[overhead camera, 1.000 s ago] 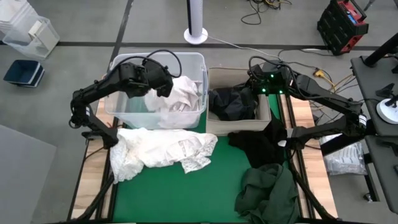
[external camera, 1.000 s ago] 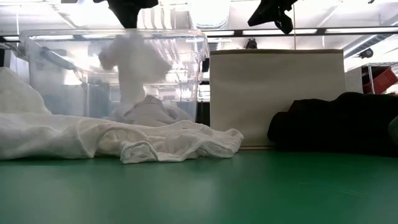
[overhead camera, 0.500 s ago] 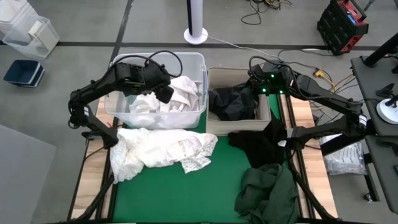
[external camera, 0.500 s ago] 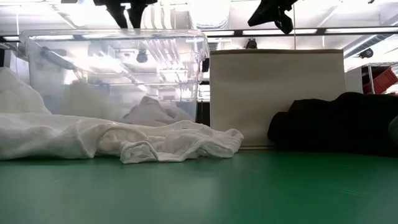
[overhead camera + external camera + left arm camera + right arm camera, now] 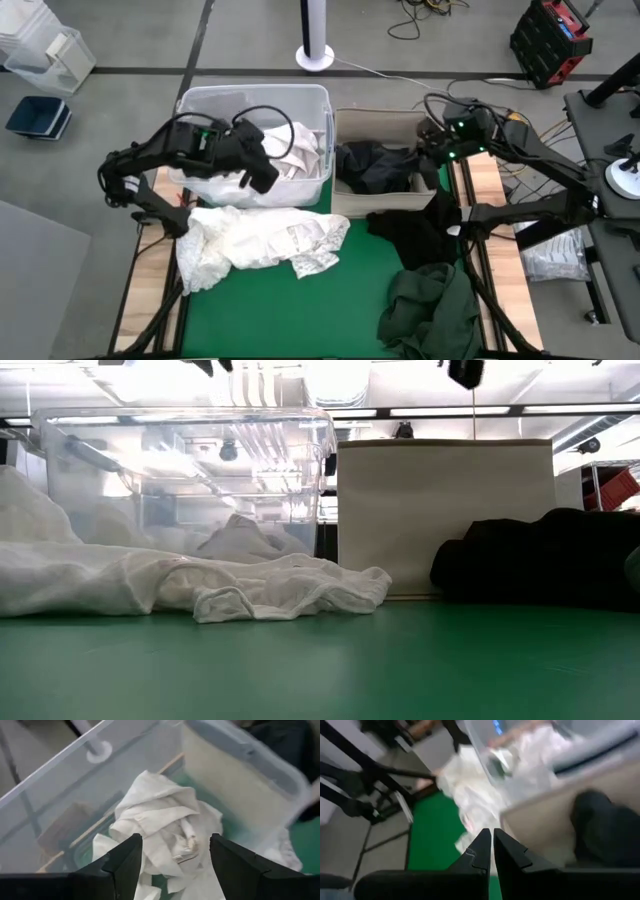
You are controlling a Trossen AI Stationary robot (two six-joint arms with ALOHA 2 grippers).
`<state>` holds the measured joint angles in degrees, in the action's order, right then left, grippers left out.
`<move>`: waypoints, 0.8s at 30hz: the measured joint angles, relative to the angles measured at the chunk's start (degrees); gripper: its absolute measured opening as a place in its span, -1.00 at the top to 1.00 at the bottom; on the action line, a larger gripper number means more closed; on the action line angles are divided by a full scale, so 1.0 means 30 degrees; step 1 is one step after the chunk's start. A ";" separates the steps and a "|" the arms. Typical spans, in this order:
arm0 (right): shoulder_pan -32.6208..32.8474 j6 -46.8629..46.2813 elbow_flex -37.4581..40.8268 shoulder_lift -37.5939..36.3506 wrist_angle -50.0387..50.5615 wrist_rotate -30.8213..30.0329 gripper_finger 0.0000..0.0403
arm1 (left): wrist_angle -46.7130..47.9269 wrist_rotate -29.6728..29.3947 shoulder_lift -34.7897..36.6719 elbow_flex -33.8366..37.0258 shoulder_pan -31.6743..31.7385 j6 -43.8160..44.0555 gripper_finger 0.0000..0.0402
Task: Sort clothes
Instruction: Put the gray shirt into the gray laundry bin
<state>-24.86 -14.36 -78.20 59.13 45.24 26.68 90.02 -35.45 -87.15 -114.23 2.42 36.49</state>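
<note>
White clothes lie heaped in the clear plastic bin. My left gripper hangs open above them, over the bin's near side, touching nothing. A black garment fills the beige bin. My right gripper hovers shut and empty over that bin's right end. On the green mat lie a white garment, a black garment against the beige bin, and a dark green garment at the near right.
The two bins stand side by side at the mat's far edge. In the low view the white garment spreads in front of the clear bin and the black one sits right of the beige bin. Bare mat shows near the middle.
My left gripper has opened and let go of a white garment, which has dropped into the clear bin onto the heap; the gripper has then drawn back toward the table's near left. My right gripper has moved toward the table's right edge, over the beige bin's right end.
</note>
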 joint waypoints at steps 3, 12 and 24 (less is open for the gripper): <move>-0.0007 0.0036 -0.0024 -0.0464 0.1950 -0.0666 0.94 | -0.0002 -0.0171 0.0000 -0.0168 -0.0999 0.0147 -0.05; 0.0580 -0.0800 -0.0020 -0.1313 0.2979 -0.0759 0.94 | -0.0007 0.0409 -0.0007 -0.0154 -0.3675 0.0840 -0.05; 0.1962 -0.1257 -0.0020 -0.1183 0.1487 -0.0749 0.94 | -0.0002 0.2561 -0.0566 -0.0132 -0.7590 0.2874 -0.05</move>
<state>-18.98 -18.13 -78.26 55.59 49.70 24.43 90.01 -27.77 -88.85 -114.63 -20.35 45.12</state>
